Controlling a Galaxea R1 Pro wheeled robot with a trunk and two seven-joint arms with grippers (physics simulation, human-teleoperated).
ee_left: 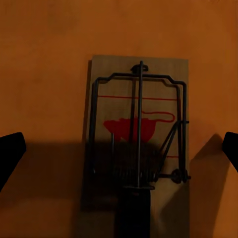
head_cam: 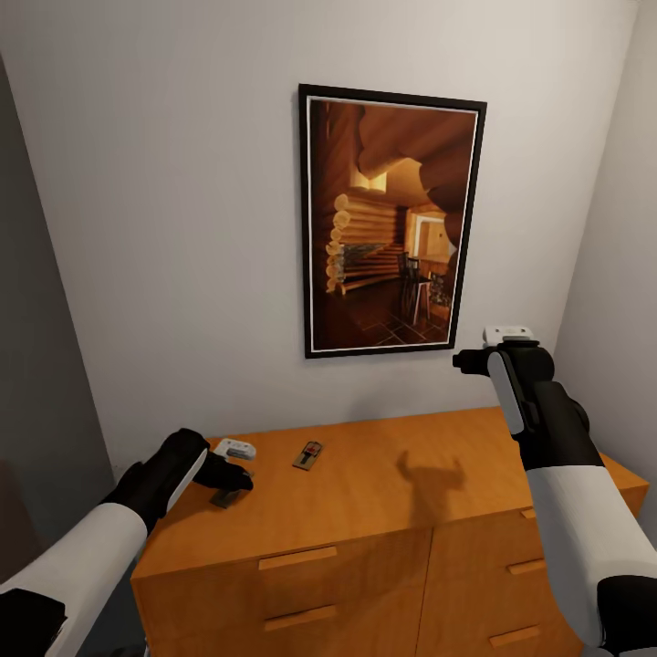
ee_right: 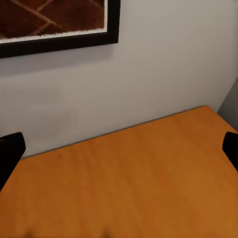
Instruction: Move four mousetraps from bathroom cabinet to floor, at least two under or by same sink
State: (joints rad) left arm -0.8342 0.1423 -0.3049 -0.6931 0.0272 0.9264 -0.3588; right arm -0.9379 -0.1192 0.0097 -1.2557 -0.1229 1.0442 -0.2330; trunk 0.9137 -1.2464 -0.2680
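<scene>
Where it lies flat, mousetrap (ee_left: 136, 134) shows red mouse print.

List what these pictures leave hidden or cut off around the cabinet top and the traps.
- Mousetrap under the left gripper: in the head view the gripper covers most of it.
- That mousetrap in the left wrist view: its near end is cut off by the picture's bottom edge.
- Second mousetrap: too small in the head view for detail.
- Cabinet: lower drawers cut off by the picture's edge.
</scene>
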